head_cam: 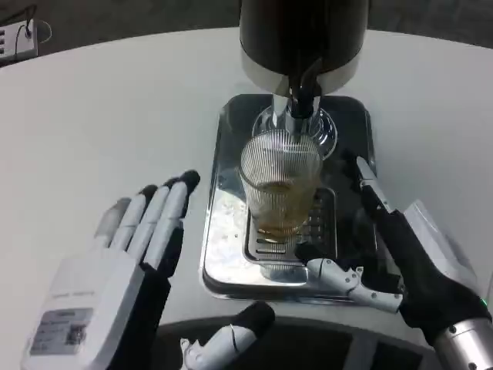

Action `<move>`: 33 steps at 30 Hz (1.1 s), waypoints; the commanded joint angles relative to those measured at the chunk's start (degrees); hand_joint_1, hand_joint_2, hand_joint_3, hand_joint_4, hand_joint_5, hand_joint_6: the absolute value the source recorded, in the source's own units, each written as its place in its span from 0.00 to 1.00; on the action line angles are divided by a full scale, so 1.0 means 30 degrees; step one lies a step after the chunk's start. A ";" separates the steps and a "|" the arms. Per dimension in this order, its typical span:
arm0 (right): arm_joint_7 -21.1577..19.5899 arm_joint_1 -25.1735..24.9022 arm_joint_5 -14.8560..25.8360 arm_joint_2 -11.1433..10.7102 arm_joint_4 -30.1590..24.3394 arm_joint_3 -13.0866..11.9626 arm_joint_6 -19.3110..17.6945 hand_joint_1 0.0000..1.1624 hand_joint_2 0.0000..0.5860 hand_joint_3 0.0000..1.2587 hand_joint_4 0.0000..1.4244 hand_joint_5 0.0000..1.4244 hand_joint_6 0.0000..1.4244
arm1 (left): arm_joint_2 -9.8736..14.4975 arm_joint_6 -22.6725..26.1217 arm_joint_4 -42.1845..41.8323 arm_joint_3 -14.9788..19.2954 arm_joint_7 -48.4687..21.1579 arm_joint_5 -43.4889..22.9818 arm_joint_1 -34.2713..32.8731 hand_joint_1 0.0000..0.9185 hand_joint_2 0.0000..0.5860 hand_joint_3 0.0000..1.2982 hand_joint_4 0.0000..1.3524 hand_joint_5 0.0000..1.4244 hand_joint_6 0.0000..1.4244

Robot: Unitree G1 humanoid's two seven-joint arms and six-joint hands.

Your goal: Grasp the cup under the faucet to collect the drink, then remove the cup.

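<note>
A clear ribbed cup (pixel 281 185) stands upright on the grille of a steel drip tray (pixel 219 254), right under the black faucet (pixel 303 96) of the dispenser (pixel 300 38). A little amber drink fills its lower part. My right hand (pixel 400 254) is to the right of the cup with its fingers apart. One finger reaches up beside the cup's right side and the thumb lies near its base, with a small gap to the glass. My left hand (pixel 115 277) hovers left of the tray, fingers straight and together, holding nothing.
The dark dispenser body stands at the table's far middle and overhangs the tray. A white power strip (pixel 15 38) lies at the far left corner. White tabletop spreads to the left and right of the tray.
</note>
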 commanded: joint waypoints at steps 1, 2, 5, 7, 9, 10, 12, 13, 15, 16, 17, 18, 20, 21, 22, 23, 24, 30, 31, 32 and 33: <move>-0.0373 -0.0512 0.0241 -0.0002 0.0428 -0.0050 -0.0435 0.48 0.44 0.00 0.04 0.06 0.15 | 0.0117 0.0067 0.0777 -0.0357 -0.0120 0.0802 0.0671 0.00 0.25 0.00 0.00 0.00 0.00; -0.0395 -0.0570 0.0281 -0.0007 0.0487 -0.0055 -0.0442 0.48 0.44 0.00 0.04 0.06 0.15 | 0.0118 0.0026 0.1085 -0.0447 0.0019 0.0923 0.0770 0.00 0.25 0.00 0.00 0.00 0.00; -0.0546 -0.0828 0.0341 0.0010 0.0771 -0.0023 -0.0473 0.48 0.44 0.00 0.03 0.06 0.15 | 0.0109 -0.0143 0.1740 -0.0606 0.0511 0.1019 0.0975 0.00 0.25 0.00 0.00 0.00 0.00; -0.0677 -0.0978 0.0379 0.0045 0.0964 -0.0006 -0.0517 0.48 0.44 0.00 0.03 0.06 0.15 | 0.0140 -0.0256 0.1927 -0.0672 0.0750 0.1050 0.1075 0.00 0.25 0.00 0.00 0.00 0.00; -0.0829 -0.1151 0.0364 0.0085 0.1181 0.0024 -0.0566 0.48 0.44 0.00 0.03 0.06 0.15 | 0.0189 -0.0304 0.2014 -0.0798 0.0857 0.1228 0.1231 0.00 0.25 0.00 0.00 0.00 0.00; -0.0934 -0.1275 0.0356 0.0137 0.1322 0.0041 -0.0577 0.48 0.43 0.00 0.03 0.06 0.15 | 0.0227 -0.0308 0.2076 -0.0840 0.0882 0.1252 0.1283 0.00 0.25 0.00 0.00 0.00 0.00; -0.1086 -0.1460 0.0428 0.0227 0.1535 0.0070 -0.0585 0.48 0.43 0.00 0.03 0.06 0.15 | 0.0298 -0.0337 0.2225 -0.0844 0.0929 0.1268 0.1333 0.00 0.25 0.00 0.00 0.00 0.00; -0.1176 -0.1633 0.0442 0.0288 0.1679 0.0129 -0.0636 0.48 0.43 0.00 0.04 0.06 0.15 | 0.0346 -0.0362 0.2307 -0.0812 0.0921 0.1239 0.1336 0.00 0.25 0.00 0.00 0.00 0.00; -0.1296 -0.1904 0.0459 0.0357 0.1911 0.0233 -0.0718 0.48 0.42 0.00 0.04 0.06 0.15 | 0.0439 -0.0390 0.2412 -0.0751 0.0874 0.1194 0.1298 0.00 0.25 0.00 0.00 0.00 0.00; -0.1331 -0.2058 0.0462 0.0394 0.2053 0.0287 -0.0731 0.49 0.42 0.00 0.04 0.06 0.15 | 0.0480 -0.0389 0.2465 -0.0720 0.0851 0.1147 0.1250 0.00 0.25 0.00 0.00 0.00 0.00; -0.1350 -0.2150 0.0472 0.0415 0.2144 0.0317 -0.0734 0.49 0.42 0.00 0.04 0.06 0.15 | 0.0517 -0.0379 0.2522 -0.0693 0.0831 0.1110 0.1183 0.00 0.25 0.00 0.00 0.00 0.00; -0.1361 -0.2273 0.0512 0.0454 0.2282 0.0334 -0.0725 0.49 0.42 0.00 0.04 0.06 0.15 | 0.0544 -0.0370 0.2561 -0.0678 0.0824 0.1082 0.1137 0.00 0.25 0.00 0.00 0.00 0.00; -0.1379 -0.2581 0.0658 0.0515 0.2689 0.0332 -0.0847 0.49 0.42 0.00 0.04 0.06 0.15 | 0.0600 -0.0381 0.2699 -0.0641 0.0830 0.0974 0.1007 0.00 0.25 0.00 0.00 0.00 0.00; -0.1388 -0.2681 0.0707 0.0523 0.2831 0.0331 -0.0925 0.49 0.42 0.00 0.04 0.06 0.15 | 0.0609 -0.0382 0.2742 -0.0637 0.0819 0.0925 0.0967 0.00 0.25 0.00 0.00 0.00 0.00; -0.1384 -0.2757 0.0757 0.0513 0.2938 0.0342 -0.1043 0.49 0.41 0.00 0.04 0.06 0.15 | 0.0612 -0.0383 0.2768 -0.0635 0.0811 0.0896 0.0943 0.00 0.25 0.00 0.00 0.00 0.00; -0.1375 -0.2822 0.0816 0.0496 0.3039 0.0368 -0.1201 0.49 0.41 0.00 0.04 0.06 0.15 | 0.0608 -0.0380 0.2780 -0.0646 0.0797 0.0885 0.0925 0.00 0.26 0.00 0.00 0.00 0.00; -0.1374 -0.2866 0.0858 0.0483 0.3118 0.0385 -0.1321 0.49 0.41 0.00 0.04 0.06 0.15 | 0.0600 -0.0362 0.2804 -0.0680 0.0749 0.0872 0.0901 0.00 0.26 0.00 0.00 0.00 0.00; -0.1404 -0.3257 0.0909 0.0624 0.3747 0.0614 -0.1564 0.49 0.41 0.00 0.04 0.06 0.15 | 0.0566 -0.0303 0.2854 -0.0742 0.0675 0.0816 0.0803 0.00 0.26 0.00 0.00 0.00 0.00; -0.1426 -0.3326 0.0936 0.0646 0.3849 0.0629 -0.1583 0.49 0.41 0.00 0.04 0.06 0.15 | 0.0557 -0.0277 0.2849 -0.0741 0.0653 0.0810 0.0791 0.00 0.26 0.00 0.00 0.00 0.00; -0.1460 -0.3411 0.0958 0.0674 0.3949 0.0643 -0.1607 0.49 0.41 0.00 0.04 0.06 0.15 | 0.0550 -0.0247 0.2842 -0.0735 0.0622 0.0799 0.0777 0.00 0.26 0.00 0.00 0.00 0.00; -0.1489 -0.3468 0.0972 0.0689 0.4017 0.0654 -0.1630 0.49 0.40 0.00 0.04 0.07 0.15 | 0.0547 -0.0217 0.2808 -0.0727 0.0577 0.0793 0.0759 0.00 0.26 0.00 0.00 0.00 0.00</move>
